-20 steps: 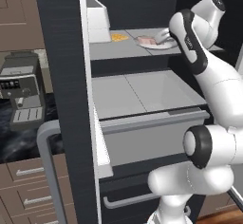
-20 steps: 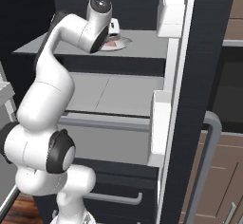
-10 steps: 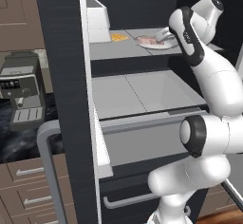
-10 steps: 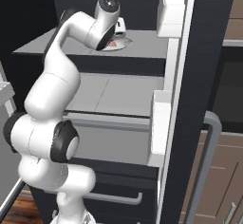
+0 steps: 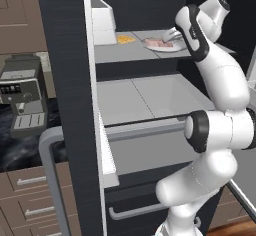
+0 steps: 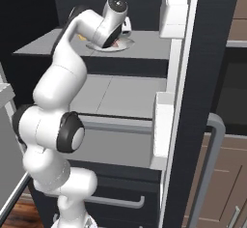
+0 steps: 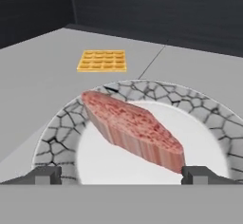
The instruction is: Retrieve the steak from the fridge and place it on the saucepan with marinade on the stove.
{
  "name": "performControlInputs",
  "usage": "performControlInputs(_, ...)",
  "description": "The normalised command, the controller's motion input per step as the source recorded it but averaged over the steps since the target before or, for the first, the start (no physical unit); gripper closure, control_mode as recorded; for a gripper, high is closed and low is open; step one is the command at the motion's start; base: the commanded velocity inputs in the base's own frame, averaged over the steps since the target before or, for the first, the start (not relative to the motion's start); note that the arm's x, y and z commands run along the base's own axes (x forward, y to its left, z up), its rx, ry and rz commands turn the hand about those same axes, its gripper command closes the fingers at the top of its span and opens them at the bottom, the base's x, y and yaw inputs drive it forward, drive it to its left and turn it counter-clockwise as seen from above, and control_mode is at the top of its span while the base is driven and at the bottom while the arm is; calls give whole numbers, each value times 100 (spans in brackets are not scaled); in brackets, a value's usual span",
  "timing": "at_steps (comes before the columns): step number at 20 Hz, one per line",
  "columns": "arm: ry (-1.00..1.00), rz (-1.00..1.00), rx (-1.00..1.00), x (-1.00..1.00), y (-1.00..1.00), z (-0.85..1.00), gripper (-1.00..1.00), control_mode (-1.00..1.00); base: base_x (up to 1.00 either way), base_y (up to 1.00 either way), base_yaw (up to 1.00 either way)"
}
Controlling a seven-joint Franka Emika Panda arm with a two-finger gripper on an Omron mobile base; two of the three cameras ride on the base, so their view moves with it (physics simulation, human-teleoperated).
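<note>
Since a second ago the arm has reached further into the fridge [image 5: 65, 105] and leaned its hand down toward the plate [image 7: 61, 123], while the steak [image 7: 133, 129] and the plate under it have not moved.

Judging by this, the step in hand is the approach for the pick: the steak is not yet taken, and the carry to the saucepan on the stove is all still to do.

The steak lies on the plate, slanting across its middle, on the upper grey shelf [image 5: 115, 52] of the fridge. A flat orange-yellow waffle [image 7: 102, 60] sits on the same shelf, beyond the plate and apart from it.

In the hand view the gripper [image 7: 122, 174] stands fully open, its two tips level with the middle of the plate, one to each side of the steak's near end. It holds nothing and touches neither steak nor plate as far as can be seen.

The next move likely calls for a short descent so the fingers straddle the slab across its narrow width, then a firm close before lifting clear of the plate.
</note>
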Motion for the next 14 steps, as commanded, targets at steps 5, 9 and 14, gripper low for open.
performControlInputs(5, 0, 4, 0, 31, -7, -2, -100, -100, 0, 0, 0)
performControlInputs(9, 0, 3, 0, 23, -3, -7, -100, -100, 0, 0, 0)
performControlInputs(14, 0, 3, 0, 10, 0, -17, -100, -100, 0, 0, 0)
